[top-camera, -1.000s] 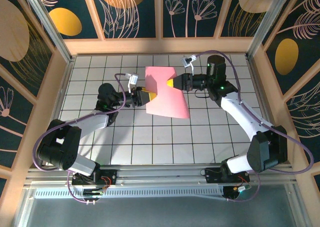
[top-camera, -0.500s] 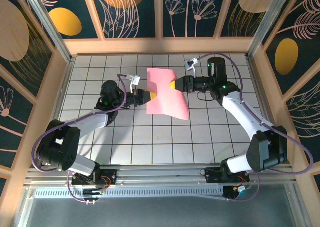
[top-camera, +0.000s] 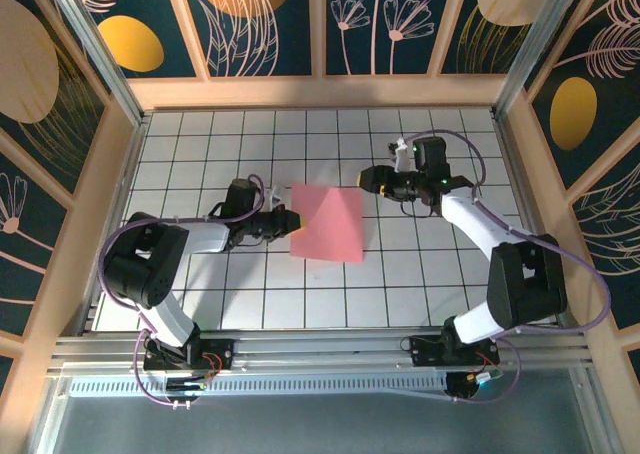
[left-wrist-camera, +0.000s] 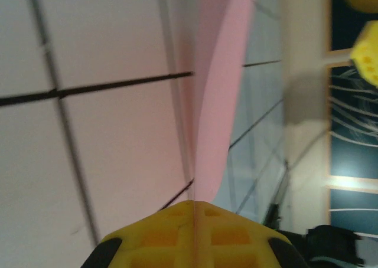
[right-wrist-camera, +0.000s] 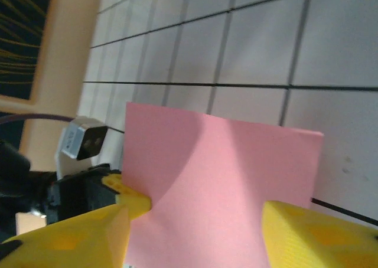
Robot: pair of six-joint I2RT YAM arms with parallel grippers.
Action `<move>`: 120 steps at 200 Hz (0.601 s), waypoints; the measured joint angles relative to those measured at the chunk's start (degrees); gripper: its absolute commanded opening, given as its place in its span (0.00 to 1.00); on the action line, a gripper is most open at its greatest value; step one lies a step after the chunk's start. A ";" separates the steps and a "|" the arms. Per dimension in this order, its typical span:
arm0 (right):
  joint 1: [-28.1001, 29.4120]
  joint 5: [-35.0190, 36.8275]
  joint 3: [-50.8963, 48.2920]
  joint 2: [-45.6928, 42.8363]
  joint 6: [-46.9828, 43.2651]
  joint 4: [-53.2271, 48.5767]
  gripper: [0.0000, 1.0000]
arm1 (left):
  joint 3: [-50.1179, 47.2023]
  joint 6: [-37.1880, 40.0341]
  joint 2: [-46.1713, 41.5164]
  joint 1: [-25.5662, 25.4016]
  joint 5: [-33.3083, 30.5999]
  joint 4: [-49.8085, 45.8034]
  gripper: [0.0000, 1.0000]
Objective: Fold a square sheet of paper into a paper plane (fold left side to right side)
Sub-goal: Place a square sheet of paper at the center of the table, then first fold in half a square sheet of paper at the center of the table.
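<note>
The square sheet of paper (top-camera: pixel 328 222) is salmon pink and is held unfolded a little above the white grid tiles at mid-table. My left gripper (top-camera: pixel 285 220) is shut on the middle of its left edge. In the left wrist view the sheet (left-wrist-camera: pixel 220 103) runs edge-on out of the closed yellow fingers (left-wrist-camera: pixel 236 235) of the left gripper (left-wrist-camera: pixel 194 212). My right gripper (top-camera: pixel 366 177) hovers open just beyond the sheet's far right corner, off the paper. In the right wrist view its spread gripper (right-wrist-camera: pixel 195 218) frames the sheet (right-wrist-camera: pixel 224 173), with the left gripper's yellow fingertip (right-wrist-camera: pixel 131 201) pinching the far edge.
The tiled table (top-camera: pixel 300 294) is boxed in by a wooden rim (top-camera: pixel 320 92) and patterned panels on three sides. Both arm bases sit at the near edge. Cables loop over each wrist.
The sheet has come lower but is still held above the table. My right gripper has let go, opened and drawn back to the right. My left gripper has shut on the left edge and sunk lower.
</note>
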 measured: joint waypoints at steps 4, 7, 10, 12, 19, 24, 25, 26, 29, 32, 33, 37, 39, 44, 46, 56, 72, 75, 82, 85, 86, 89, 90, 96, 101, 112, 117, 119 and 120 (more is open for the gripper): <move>0.00 0.59 -0.44 0.24 0.66 0.22 0.49 | 0.28 0.28 0.44 0.00 -0.33 -1.20 0.00; 0.02 1.03 -0.79 0.44 0.61 0.42 0.46 | 0.50 0.90 0.81 0.00 -0.79 -2.23 0.00; 0.04 1.49 -1.14 0.61 1.14 0.61 0.44 | 0.74 1.16 1.14 0.00 -1.14 -3.15 0.00; 0.07 1.77 -1.38 0.76 0.85 0.81 0.42 | 0.90 1.60 1.38 0.00 -1.49 -3.82 0.00; 0.15 2.40 -1.97 1.18 1.40 1.05 0.36 | 1.40 2.40 1.95 0.00 -2.29 -5.73 0.00; 0.33 2.91 -2.47 1.60 2.05 1.44 0.32 | 1.75 2.86 2.25 0.00 -2.86 -6.95 0.00; 0.35 2.97 -2.51 1.66 1.97 1.49 0.32 | 1.81 2.99 2.32 0.00 -2.97 -7.15 0.00; 0.46 3.02 -2.60 1.84 1.77 1.68 0.31 | 1.95 3.23 2.43 0.00 -3.19 -7.58 0.00; 0.59 3.10 -2.75 2.10 2.25 1.73 0.29 | 2.21 3.50 2.58 0.00 -3.45 -8.39 0.00; 0.72 3.34 -2.91 2.43 2.27 1.90 0.26 | 2.38 3.78 2.71 0.00 -3.72 -8.96 0.00; 0.87 3.41 -2.99 2.64 2.16 2.14 0.25 | 2.47 3.91 2.80 0.00 -3.89 -9.22 0.00; 1.09 3.65 -3.13 3.08 2.80 2.27 0.22 | 2.67 4.22 2.91 0.00 -4.20 -9.79 0.00; 1.27 3.69 -3.19 3.41 2.56 2.40 0.21 | 2.82 4.48 2.99 0.00 -4.48 -10.27 0.00; 1.73 3.91 -3.28 4.13 3.15 2.58 0.19 | 3.10 4.76 3.13 0.00 -4.76 -11.10 0.00; 1.92 3.89 -3.28 4.46 3.04 2.67 0.18 | 3.23 5.03 3.15 0.00 -4.92 -11.50 0.00; 3.21 4.26 -3.28 6.47 3.65 3.41 0.12 | 3.67 5.60 3.19 0.00 -5.70 -12.94 0.00; 5.33 4.68 -3.23 9.68 3.69 4.04 0.05 | 4.31 6.64 3.19 0.00 -6.64 -14.86 0.00; 5.73 4.72 -3.23 10.29 3.93 4.11 0.04 | 4.39 6.78 3.19 0.00 -6.84 -15.15 0.00; 6.45 4.83 -3.17 11.56 3.98 4.15 0.03 | 4.50 7.04 3.19 0.00 -7.17 -15.65 0.00; 6.82 4.94 -3.13 12.17 3.80 4.17 0.03 | 4.52 7.23 3.19 0.00 -7.32 -15.87 0.00; 6.91 4.92 -3.13 12.31 3.76 4.20 0.03 | 4.55 7.26 3.19 0.00 -7.34 -15.91 0.00; 7.23 4.98 -3.02 12.83 3.98 4.20 0.02 | 4.55 7.28 3.19 0.00 -7.45 -16.11 0.00; 7.30 5.01 -2.99 12.94 3.96 4.17 0.02 | 4.57 7.30 3.19 0.00 -7.48 -16.15 0.00; 7.82 5.20 -2.75 13.97 3.85 4.17 0.02 | 4.57 7.45 3.19 0.00 -7.50 -16.41 0.00; 8.11 5.42 -2.54 14.64 3.89 4.20 0.02 | 4.57 7.50 3.19 0.00 -7.52 -16.61 0.00; 8.63 5.90 -1.90 16.02 3.89 4.20 0.01 | 4.61 7.63 3.19 0.00 -7.58 -17.05 0.00; 8.76 6.01 -1.62 16.61 3.89 4.22 0.01 | 4.63 7.63 3.19 0.00 -7.58 -17.16 0.00; 8.79 6.10 -1.49 16.85 3.89 4.20 0.01 | 4.63 7.63 3.19 0.00 -7.61 -17.18 0.00; 8.81 6.14 -1.44 16.94 3.89 4.20 0.01 | 4.66 7.63 3.19 0.00 -7.58 -17.20 0.00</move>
